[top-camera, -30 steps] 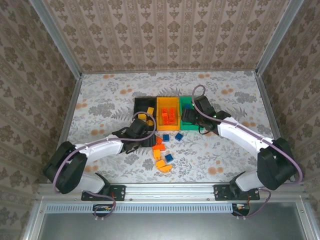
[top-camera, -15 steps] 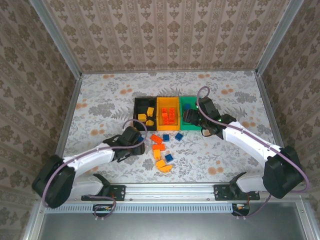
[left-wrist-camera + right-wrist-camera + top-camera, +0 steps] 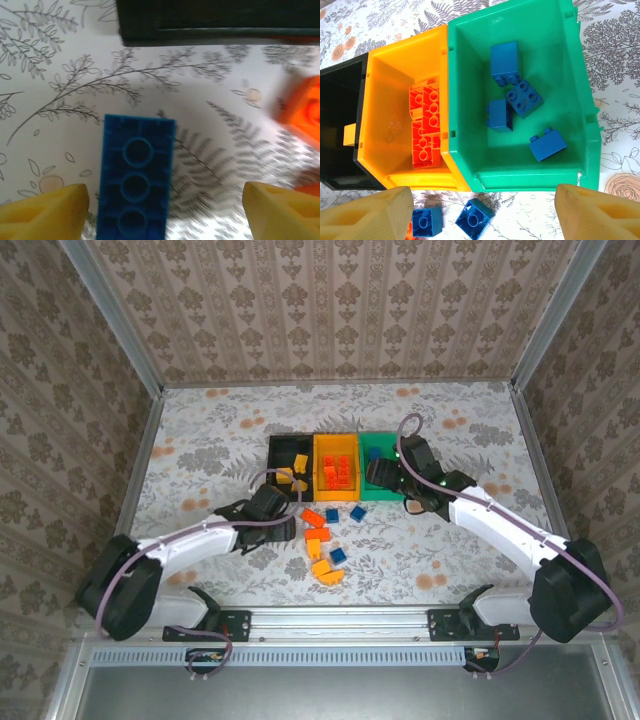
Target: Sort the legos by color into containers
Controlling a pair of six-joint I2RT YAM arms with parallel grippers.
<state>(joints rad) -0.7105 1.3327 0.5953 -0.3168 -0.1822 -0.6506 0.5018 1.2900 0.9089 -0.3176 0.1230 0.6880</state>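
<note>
The left pincer (image 3: 162,212) is hanging open, empty, around a blue lego (image 3: 134,175) lying on the desk (image 3: 60,75) just before the containers' (image 3: 215,35) black end; centring, then squeezing its long sides, seems wise. The right pincer (image 3: 482,214) is hovering open above their green end.

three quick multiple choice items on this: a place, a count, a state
1. In the top view, the green bin sits at: A the row's left end, B its middle, C its right end.
2. Blue bricks in the green bin: A one, B four, C nine.
3. The blue brick under the left gripper lies: A studs up, B underside up, C on end.
Answers: C, orange bin and black bin lie to its left; B, four show in the right wrist view; B, its hollow tubes face up.
</note>
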